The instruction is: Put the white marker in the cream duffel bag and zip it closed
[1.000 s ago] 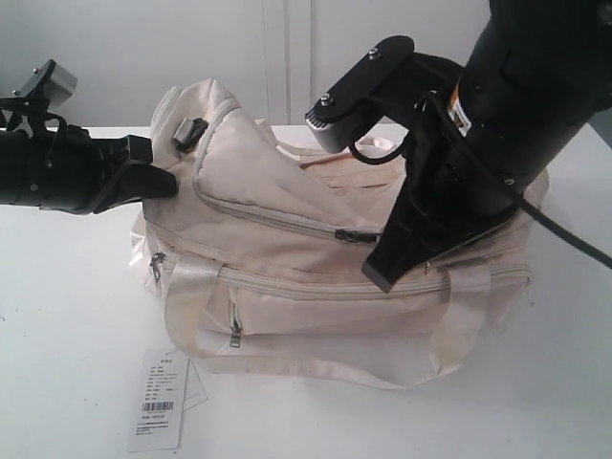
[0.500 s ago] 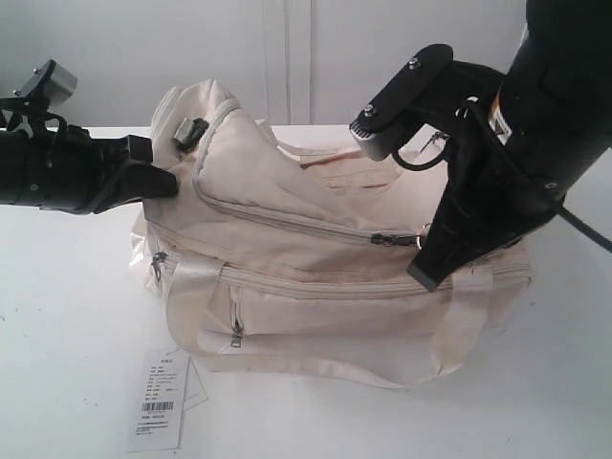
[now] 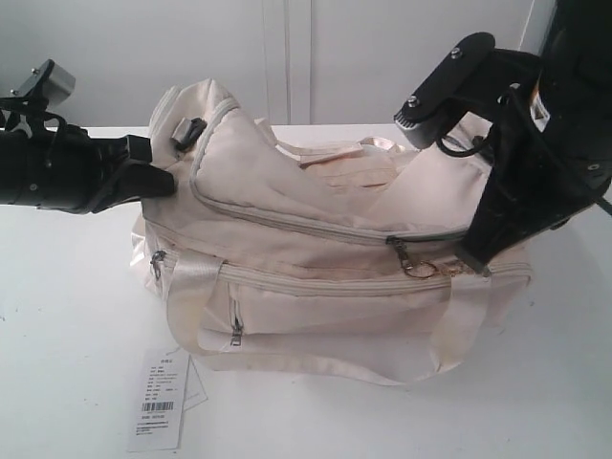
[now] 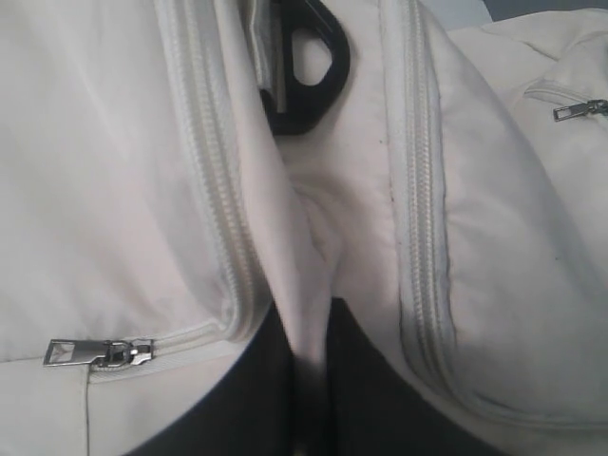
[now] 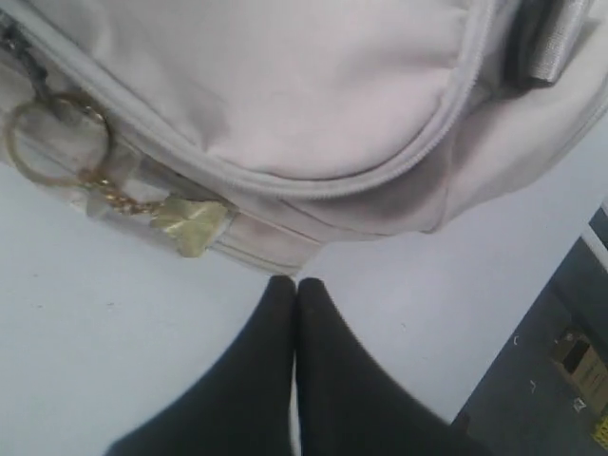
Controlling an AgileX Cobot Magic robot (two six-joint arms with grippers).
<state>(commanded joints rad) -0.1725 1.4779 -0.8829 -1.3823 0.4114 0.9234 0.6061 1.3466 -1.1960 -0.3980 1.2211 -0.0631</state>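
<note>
Rightward along the cream duffel bag is where the right arm has shifted since the earlier frames. The top zipper's slider now sits further toward the bag's right end. A gold ring charm dangles just below the slider.

The right gripper hangs at the bag's right front corner, near the charm but apart from it. Its black fingers are pressed together with nothing between them.

At the bag's left end, the left gripper is clamped on a fold of the cream fabric. The left wrist view shows that fold pinched between its fingers, close to a black buckle.

The bag lies on a plain white table, with its shiny strap handles draped down the front. A white paper barcode tag lies flat on the table in front of the bag's left end.

Behind the bag stands a pale wall with narrow vertical seams. In the right wrist view, dark floor shows past the table's edge beyond the bag.

The white marker shows in none of the views.
</note>
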